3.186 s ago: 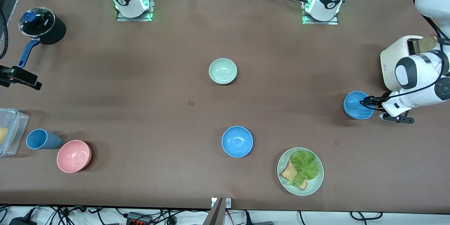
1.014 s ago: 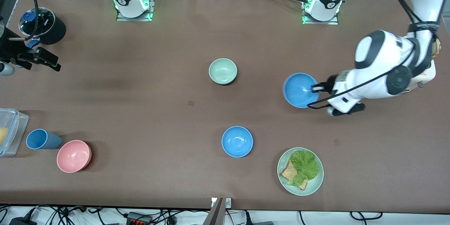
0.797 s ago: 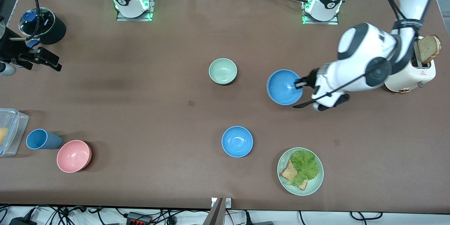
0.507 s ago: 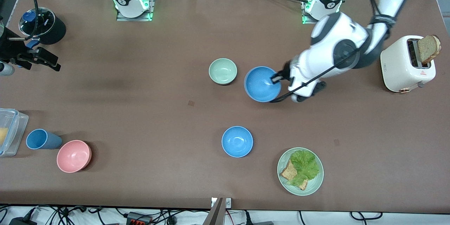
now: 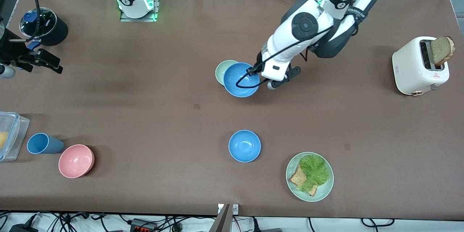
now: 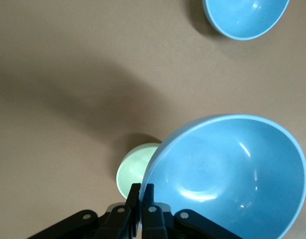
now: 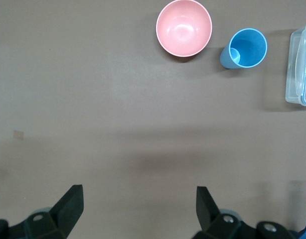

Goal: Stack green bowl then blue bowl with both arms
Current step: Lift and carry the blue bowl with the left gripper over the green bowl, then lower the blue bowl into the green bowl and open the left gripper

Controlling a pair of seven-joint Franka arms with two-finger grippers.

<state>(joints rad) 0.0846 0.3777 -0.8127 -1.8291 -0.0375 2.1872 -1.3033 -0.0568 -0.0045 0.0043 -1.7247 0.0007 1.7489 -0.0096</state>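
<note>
The green bowl (image 5: 222, 71) sits mid-table, nothing showing in the part of it that can be seen, and most of it is covered from above by a blue bowl carried in the air. That carried bowl (image 5: 240, 79) is the deeper blue one, and its glossy inside is bare in the left wrist view (image 6: 232, 174). The left gripper (image 5: 253, 70) has its fingers (image 6: 141, 201) pinched narrow on the rim, holding the bowl up over the green bowl (image 6: 134, 169).

Nearer the front camera stands the blue bowl (image 5: 244, 146), the sky-blue one, alone on the table and with nothing inside; it shows at the edge of the left wrist view too (image 6: 245, 17). Beside it, nearer still and toward the left arm's end, a pale green plate (image 5: 293, 185) carries lettuce (image 5: 314, 170) lying over bread (image 5: 300, 178).

At the left arm's end a white toaster (image 5: 413, 67) has a slice of toast (image 5: 442, 49) standing up out of its slot.

The right arm waits at its own end of the table, the right gripper (image 7: 138, 204) spread wide and holding nothing, high over bare table. Below it, the pink bowl (image 7: 184, 27) and blue cup (image 7: 245, 49) both look bare inside.
</note>
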